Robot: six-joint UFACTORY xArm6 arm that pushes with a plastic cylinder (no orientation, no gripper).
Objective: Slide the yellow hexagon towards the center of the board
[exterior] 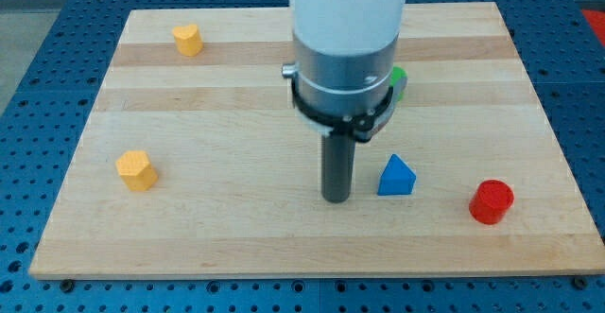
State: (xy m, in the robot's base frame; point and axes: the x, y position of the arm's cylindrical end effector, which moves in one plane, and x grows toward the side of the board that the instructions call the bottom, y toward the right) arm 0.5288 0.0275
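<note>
Camera view, left to right: yellow hexagon point(137, 169) sits near the board's point(236, 247) left edge, low; a second yellow block point(188, 40), shape unclear, sits upper left; my tip point(337, 199) rests near centre, well apart from both; no jaws exist on this rod. Blue triangle point(396, 176) lies just beside the tip; red cylinder point(492, 201) farther right; a green block point(400, 80) is mostly hidden. The hexagon probably is light, rigid, slides easily; push its left face squarely.

We saw a pale wooden board point(236, 247) with lengthwise grain bands, lit evenly. Around all its edges lay a blue perforated table point(28, 285) with rows of small holes. Past the top corners, a grey strip showed.
</note>
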